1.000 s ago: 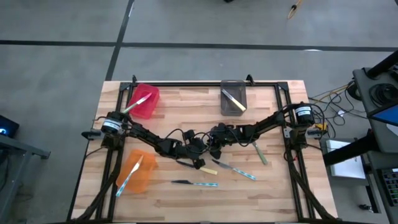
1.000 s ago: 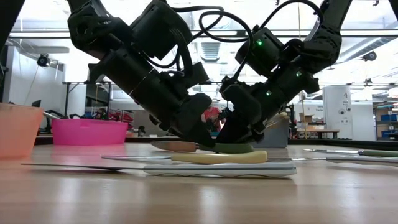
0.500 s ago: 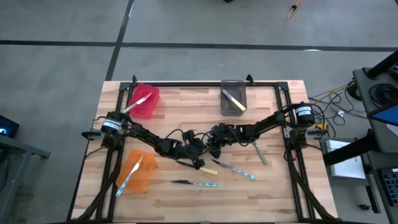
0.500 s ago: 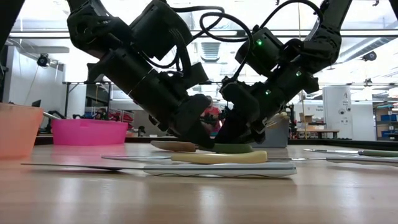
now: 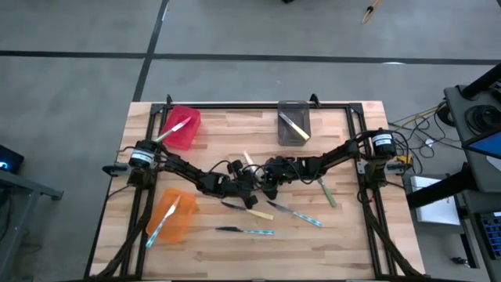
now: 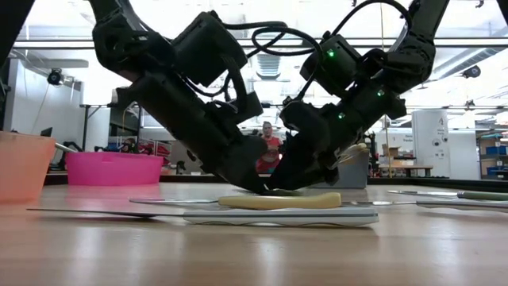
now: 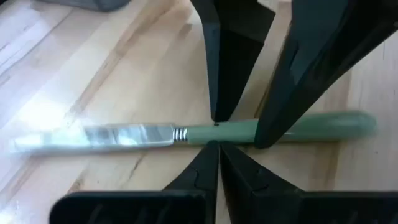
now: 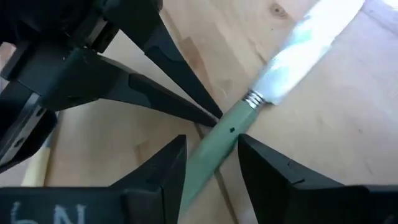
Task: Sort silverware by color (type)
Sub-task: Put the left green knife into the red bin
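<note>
A green-handled knife [image 7: 224, 132] of the silverware lies on the wooden table at its middle, and both grippers meet over it. Its blade [image 5: 247, 159] points toward the far edge. My left gripper [image 7: 214, 148] is shut, with its tips at the handle. My right gripper [image 8: 212, 148] is open, one finger on each side of the green handle [image 8: 227, 137]. In the low view a bit of the green handle shows beneath the gripper tips. My left gripper meets the green handle just behind the metal collar [image 7: 205, 133] with its shut fingertips. It comes slanting down from the table's left side, and the knife lies flat on the table. My right gripper has the handle running between its fingers [image 8: 168, 168], and I cannot tell whether they touch it.
Loose knives lie nearer the front: a yellow-handled one [image 5: 261, 213], two blue-handled ones [image 5: 301, 216] [image 5: 254, 232] and a green-handled one [image 5: 327, 193] at the right. A pink bin [image 5: 182, 128], a grey bin [image 5: 293, 124] and an orange bin [image 5: 174, 217] each hold cutlery.
The green-handled knife has turned about on the table between the two grippers. Its blade has swung toward the far edge and now shows in the high view. The handle that showed in the low view now looks smaller there.
</note>
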Robot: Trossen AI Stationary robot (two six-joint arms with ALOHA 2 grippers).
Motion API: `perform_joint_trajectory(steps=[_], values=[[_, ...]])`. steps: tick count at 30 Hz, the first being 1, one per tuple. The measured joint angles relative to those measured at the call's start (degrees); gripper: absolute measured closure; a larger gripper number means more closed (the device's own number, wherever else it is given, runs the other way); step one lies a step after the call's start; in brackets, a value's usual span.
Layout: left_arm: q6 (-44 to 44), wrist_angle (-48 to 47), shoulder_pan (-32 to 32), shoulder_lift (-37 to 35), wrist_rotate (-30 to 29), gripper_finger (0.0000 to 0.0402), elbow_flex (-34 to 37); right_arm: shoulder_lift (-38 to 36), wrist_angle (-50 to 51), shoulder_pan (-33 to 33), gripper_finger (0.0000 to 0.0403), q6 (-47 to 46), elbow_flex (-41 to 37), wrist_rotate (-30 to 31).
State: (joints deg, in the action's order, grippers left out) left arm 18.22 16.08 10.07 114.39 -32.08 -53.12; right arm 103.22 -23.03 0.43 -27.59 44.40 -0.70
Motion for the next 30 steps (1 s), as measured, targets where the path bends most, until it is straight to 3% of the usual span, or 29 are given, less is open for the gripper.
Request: perform_joint_trajectory(steps=[14, 23, 30], values=[[0.3, 0.5, -0.5, 0.0, 0.4, 0.0402, 0.0, -0.6, 0.7, -0.1, 0.0250, 0.5, 0.0, -0.2], [-3.1, 7.1, -1.1, -0.1, 0.4, 0.0402, -0.5, -0.7, 2.5, -0.1, 0.0251, 2.6, 0.1, 1.8], [-2.7, 6.5, -1.6, -0.1, 0.7, 0.0402, -0.5, -0.7, 3.0, -0.1, 0.0291, 4.3, 0.0, 3.0]])
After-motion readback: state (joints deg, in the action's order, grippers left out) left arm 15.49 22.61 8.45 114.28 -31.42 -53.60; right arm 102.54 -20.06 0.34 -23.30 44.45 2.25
